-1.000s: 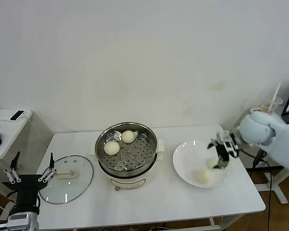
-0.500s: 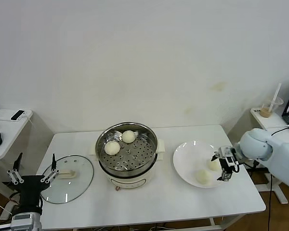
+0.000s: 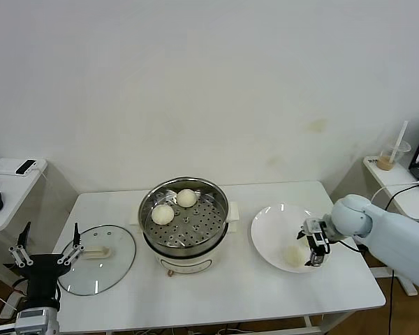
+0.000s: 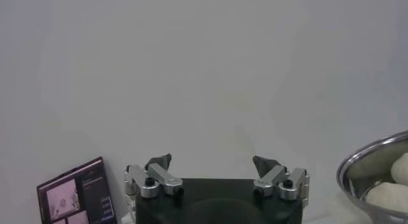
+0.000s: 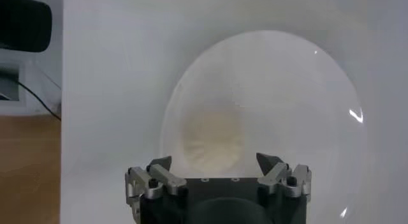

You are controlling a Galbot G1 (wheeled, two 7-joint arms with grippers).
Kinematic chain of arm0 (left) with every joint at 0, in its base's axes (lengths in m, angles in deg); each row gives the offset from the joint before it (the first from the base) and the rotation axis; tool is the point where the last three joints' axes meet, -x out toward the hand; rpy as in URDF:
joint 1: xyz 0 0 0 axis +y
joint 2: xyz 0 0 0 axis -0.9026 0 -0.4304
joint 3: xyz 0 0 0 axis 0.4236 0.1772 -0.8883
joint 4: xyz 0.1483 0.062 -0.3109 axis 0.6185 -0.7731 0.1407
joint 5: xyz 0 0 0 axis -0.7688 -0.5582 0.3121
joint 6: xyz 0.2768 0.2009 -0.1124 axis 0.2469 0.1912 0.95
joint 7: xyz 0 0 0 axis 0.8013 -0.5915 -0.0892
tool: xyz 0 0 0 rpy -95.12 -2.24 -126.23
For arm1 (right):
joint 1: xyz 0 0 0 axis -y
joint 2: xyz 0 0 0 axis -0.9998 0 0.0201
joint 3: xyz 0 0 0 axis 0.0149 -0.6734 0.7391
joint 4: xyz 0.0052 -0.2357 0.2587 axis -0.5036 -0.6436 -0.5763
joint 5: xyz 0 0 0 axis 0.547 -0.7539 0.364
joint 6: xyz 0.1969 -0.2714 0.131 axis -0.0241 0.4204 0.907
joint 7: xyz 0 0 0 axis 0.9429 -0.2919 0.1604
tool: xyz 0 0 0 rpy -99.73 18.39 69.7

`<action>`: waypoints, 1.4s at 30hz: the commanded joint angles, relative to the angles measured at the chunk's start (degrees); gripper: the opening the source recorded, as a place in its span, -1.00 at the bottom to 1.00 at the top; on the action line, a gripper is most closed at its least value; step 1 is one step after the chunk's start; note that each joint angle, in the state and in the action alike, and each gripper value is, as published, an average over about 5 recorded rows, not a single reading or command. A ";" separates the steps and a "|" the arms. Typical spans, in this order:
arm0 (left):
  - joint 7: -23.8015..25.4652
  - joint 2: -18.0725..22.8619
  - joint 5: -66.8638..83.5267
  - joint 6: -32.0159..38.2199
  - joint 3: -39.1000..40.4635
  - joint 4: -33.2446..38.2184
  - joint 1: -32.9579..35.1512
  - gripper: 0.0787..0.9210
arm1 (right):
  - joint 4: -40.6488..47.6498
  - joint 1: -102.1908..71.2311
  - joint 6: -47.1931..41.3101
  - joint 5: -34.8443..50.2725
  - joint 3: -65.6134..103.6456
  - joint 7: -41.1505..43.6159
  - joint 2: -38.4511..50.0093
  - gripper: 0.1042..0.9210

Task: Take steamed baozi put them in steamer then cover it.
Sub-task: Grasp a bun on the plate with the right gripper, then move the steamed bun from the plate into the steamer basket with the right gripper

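My right gripper [image 3: 314, 244] hangs over the white plate [image 3: 269, 227], jaws apart and holding nothing. One steamed baozi [image 5: 211, 137] lies on the plate just ahead of my fingertips [image 5: 161, 163] and centred between them; it is round, so no axis matters. The steamer [image 3: 184, 216], with two buns inside, stands well off toward my left arm, and the cover [image 3: 98, 259] lies flat on the bench beyond it, near my idle, open left gripper [image 3: 45, 254].

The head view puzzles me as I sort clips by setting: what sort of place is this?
Probably a lab or office mock-up, not a kitchen: a bare white folding table against a blank wall, an electric steamer, and side desks with gadgets.
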 commanded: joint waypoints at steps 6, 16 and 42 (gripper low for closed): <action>0.03 0.07 -0.09 0.00 0.11 -0.21 -0.26 0.77 | 4.36 -0.96 -0.07 -0.90 -0.41 -0.46 -4.03 0.76; -0.01 0.23 -0.10 0.03 0.19 -0.13 -0.19 0.77 | 4.05 -1.01 -1.53 -0.62 -0.75 0.03 -3.83 0.59; 0.01 -0.65 1.15 0.35 -0.97 -0.34 0.28 0.77 | 3.12 15.14 -0.89 7.15 -1.17 4.47 -1.08 0.15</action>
